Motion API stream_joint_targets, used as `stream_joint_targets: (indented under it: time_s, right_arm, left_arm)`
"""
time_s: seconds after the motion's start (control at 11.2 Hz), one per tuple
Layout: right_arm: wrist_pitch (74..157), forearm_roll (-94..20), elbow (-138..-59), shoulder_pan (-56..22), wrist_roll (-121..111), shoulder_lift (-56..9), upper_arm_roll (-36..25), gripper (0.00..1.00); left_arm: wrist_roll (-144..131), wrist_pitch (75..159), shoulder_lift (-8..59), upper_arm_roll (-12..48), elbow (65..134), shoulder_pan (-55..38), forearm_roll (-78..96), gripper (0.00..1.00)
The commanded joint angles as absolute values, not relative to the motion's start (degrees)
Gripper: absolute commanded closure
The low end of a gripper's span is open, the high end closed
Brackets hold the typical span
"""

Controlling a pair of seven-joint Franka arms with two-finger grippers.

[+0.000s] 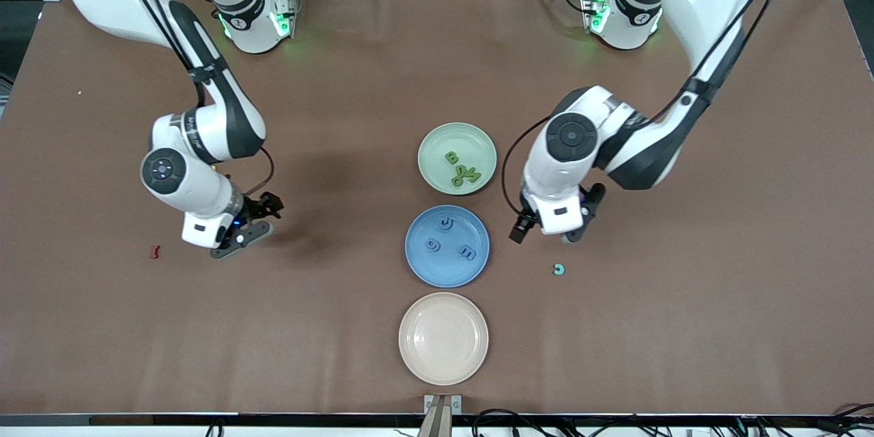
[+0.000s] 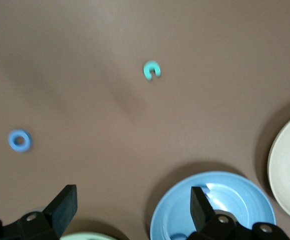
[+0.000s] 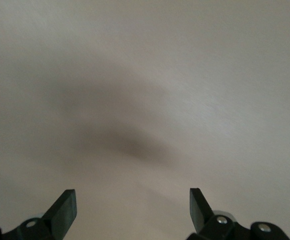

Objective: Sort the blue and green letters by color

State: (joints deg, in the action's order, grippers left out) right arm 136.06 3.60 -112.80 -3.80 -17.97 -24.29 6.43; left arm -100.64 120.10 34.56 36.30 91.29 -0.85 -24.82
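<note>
- The green letters (image 1: pixel 462 171) lie in a cluster in the green plate (image 1: pixel 433 150), the plate farthest from the front camera in a row of three at mid-counter. A "B" shape tops the cluster; the other green letters overlap and cannot be read individually.
- Three blue letters (image 1: pixel 447 237) lie apart from one another in the blue plate (image 1: pixel 417 261), the middle plate of the row.
- A teal c-shaped letter (image 1: pixel 559 269) lies flat on the bare counter (image 1: pixel 683 328), toward the left arm's end, beside the blue plate and well apart from it. The left wrist view shows the same piece (image 2: pixel 151 70).
- The left wrist view also shows a blue ring-shaped letter (image 2: pixel 19 140) flat on the counter, apart from the teal piece. It is not discernible in the front view.
- The beige plate (image 1: pixel 410 348), nearest the front camera, holds nothing visible.
- The left pincer (image 1: pixel 546 229) hangs over the bare counter beside the blue plate, close to the teal letter. Its fingers (image 2: pixel 64 207) stand wide apart, released, with nothing between them.
- The right pincer (image 1: pixel 249 225) is low over the counter toward the right arm's end, well apart from the plates. Its fingers (image 3: pixel 65 210) are spread and released, with nothing held.
- A small dark red letter (image 1: pixel 155 251) lies on the counter just beside the right pincer.
</note>
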Motion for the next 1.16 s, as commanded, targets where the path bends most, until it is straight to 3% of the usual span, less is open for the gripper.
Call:
stream_joint_targets:
  time_s: [0.0, 0.36, 0.63, 0.9, 1.07]
  right_arm:
    - [136.05, 7.03, -119.51, 3.14, -28.17, -18.73, 7.21, 0.0]
    - [139.72, 7.03, -127.59, 10.44, -38.74, -13.9, 7.29, 0.0]
    - [141.41, 7.03, -133.48, 14.4, -43.14, -10.56, 7.38, 0.0]
    - [145.54, 6.94, -138.59, 19.15, -49.73, -9.32, 7.47, 0.0]
    - [146.95, 6.94, -140.88, 21.61, -51.84, -9.66, 7.47, 0.0]
  left_arm:
    - [-95.47, 115.15, 29.55, 36.82, 92.2, -0.44, -25.23, 0.0]
    - [-79.67, 108.9, 23.66, 36.13, 96.31, 0.35, -19.0, 0.0]
    - [-69.56, 108.9, 17.16, 31.75, 102.81, -1.49, -13.2, 0.0]
    - [-56.56, 108.9, 8.48, 21.83, 108.61, -6.49, -6.17, 0.0]
    - [-49.69, 108.9, 5.36, 21.09, 111.44, -5.55, -5.36, 0.0]
